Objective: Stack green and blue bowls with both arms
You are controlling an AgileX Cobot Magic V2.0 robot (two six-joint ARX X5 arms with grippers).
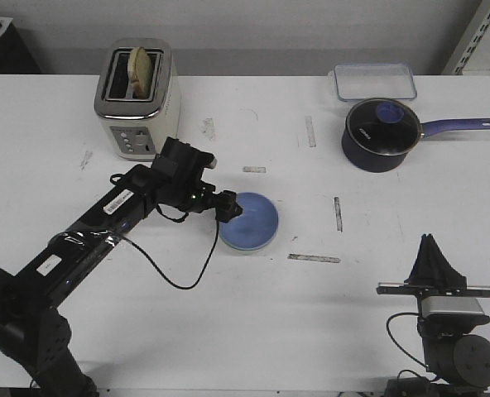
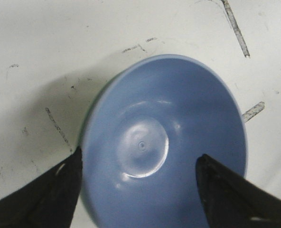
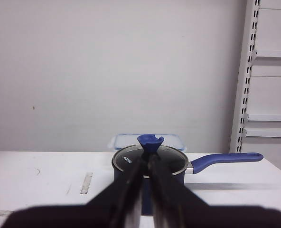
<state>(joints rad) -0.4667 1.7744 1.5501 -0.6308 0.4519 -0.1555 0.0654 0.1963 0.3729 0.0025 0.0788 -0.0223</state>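
Observation:
The light blue bowl (image 1: 250,222) sits upright on the white table near the middle. In the left wrist view the blue bowl (image 2: 164,142) fills the frame, and a thin pale green edge (image 2: 92,113) shows under its rim on one side; the rest of the green bowl is hidden. My left gripper (image 1: 230,207) is open at the bowl's left rim. In the left wrist view the left gripper (image 2: 138,178) has one finger (image 2: 55,190) outside the rim and the other (image 2: 226,194) over the bowl's inside. My right gripper (image 1: 432,248) is shut, empty and parked at the near right, shown in the right wrist view (image 3: 147,164).
A cream toaster (image 1: 137,99) with bread stands at the back left. A dark blue saucepan with a glass lid (image 1: 381,132) and long handle stands at the back right, with a clear lidded box (image 1: 375,81) behind it. Tape strips (image 1: 314,258) mark the table.

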